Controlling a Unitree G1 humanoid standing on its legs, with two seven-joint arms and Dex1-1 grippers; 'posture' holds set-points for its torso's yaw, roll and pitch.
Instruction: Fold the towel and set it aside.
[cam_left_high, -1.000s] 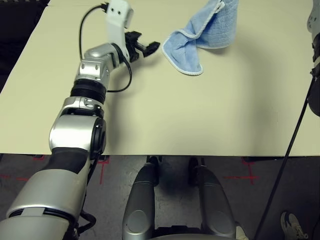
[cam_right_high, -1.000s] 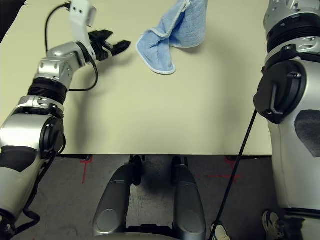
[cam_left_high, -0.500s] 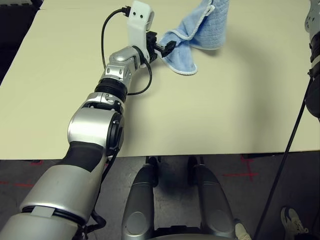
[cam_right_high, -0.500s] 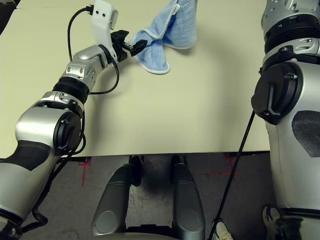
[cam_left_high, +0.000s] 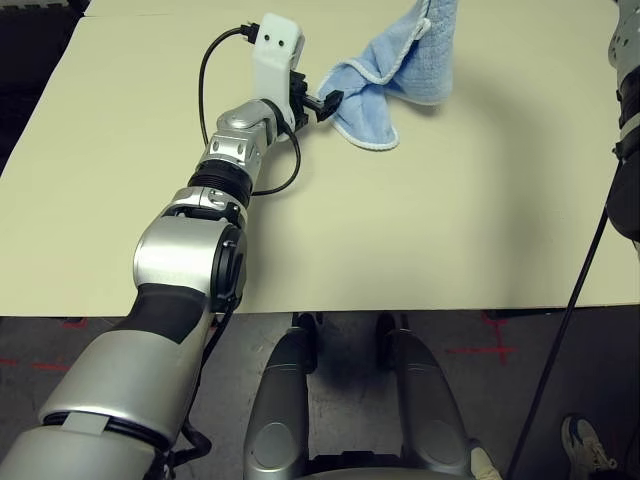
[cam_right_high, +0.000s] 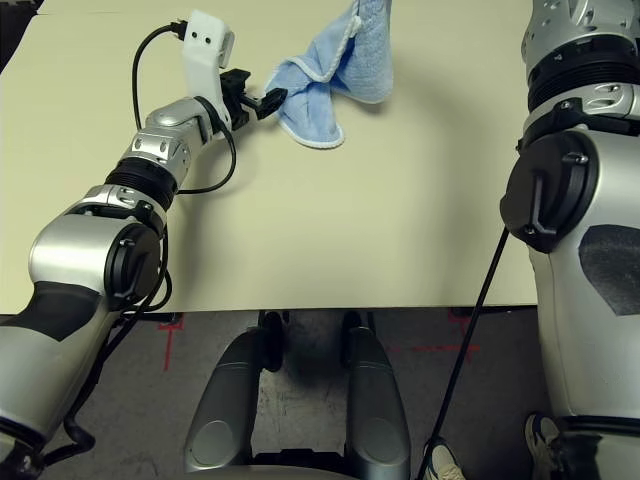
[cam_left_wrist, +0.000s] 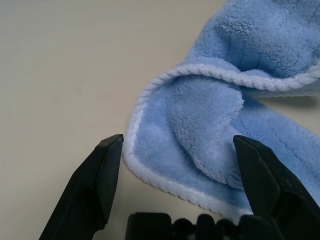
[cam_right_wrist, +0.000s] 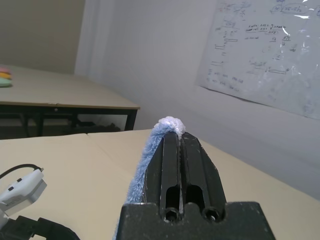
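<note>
While the right gripper is clamped shut on a white-bordered edge of the towel, the cloth hangs from it toward the far side of the table; lower part lies crumpled on the tabletop, a folded-over corner pointing left and near; left gripper, fingers wide apart, sits at that left corner, cloth between the fingers, nothing clamped; right forearm reaches along the right side; no container seen holding anything.
</note>
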